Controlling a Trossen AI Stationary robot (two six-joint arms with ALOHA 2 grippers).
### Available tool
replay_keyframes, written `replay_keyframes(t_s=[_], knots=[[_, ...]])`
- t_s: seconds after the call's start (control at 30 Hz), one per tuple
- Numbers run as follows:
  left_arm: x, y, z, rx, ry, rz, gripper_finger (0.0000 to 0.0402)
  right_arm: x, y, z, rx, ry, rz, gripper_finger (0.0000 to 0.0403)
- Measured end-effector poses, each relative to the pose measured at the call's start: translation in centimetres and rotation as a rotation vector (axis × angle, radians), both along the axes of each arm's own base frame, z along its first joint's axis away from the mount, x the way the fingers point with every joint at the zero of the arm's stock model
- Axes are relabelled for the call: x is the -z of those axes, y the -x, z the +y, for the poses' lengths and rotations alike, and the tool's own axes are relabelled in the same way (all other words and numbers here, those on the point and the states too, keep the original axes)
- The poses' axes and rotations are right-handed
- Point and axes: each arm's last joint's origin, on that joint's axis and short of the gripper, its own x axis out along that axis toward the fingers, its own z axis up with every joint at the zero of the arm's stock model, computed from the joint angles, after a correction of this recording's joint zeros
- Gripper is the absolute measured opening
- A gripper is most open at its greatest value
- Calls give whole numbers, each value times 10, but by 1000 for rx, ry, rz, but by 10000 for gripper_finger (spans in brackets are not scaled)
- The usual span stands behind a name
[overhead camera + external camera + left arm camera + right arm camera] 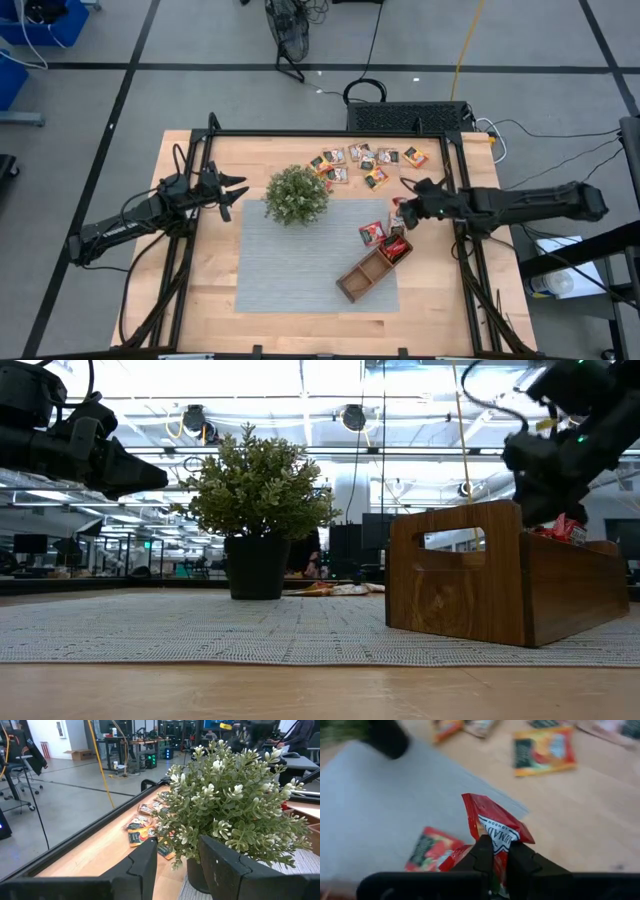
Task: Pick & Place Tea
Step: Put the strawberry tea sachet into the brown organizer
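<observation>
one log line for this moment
right pincer: shut on red tea sachet | left pincer: open, by plant | wooden tray: on mat

The desk point(200, 300) is pale blond wood with a black frame round its edge. On it lies a light grey mat point(290, 260) with a fine woven ribbing. The plant point(296, 194) has green leaves with small whitish tips and stands in a black pot point(255, 567). The tray point(370, 270) is warm brown wood. The tea sachets point(365, 160) are mostly red and orange with dark panels; the one point(492, 827) between the black fingers point(482, 852) is red with a white label.
</observation>
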Motion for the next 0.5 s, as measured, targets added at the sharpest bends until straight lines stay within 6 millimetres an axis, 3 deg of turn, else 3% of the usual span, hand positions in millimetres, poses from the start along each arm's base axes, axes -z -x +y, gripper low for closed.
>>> replay_keyframes(t_s=[0.5], knots=[[0,0,0,0,0,0,147,-19,4,70,-499,236,-219,20]])
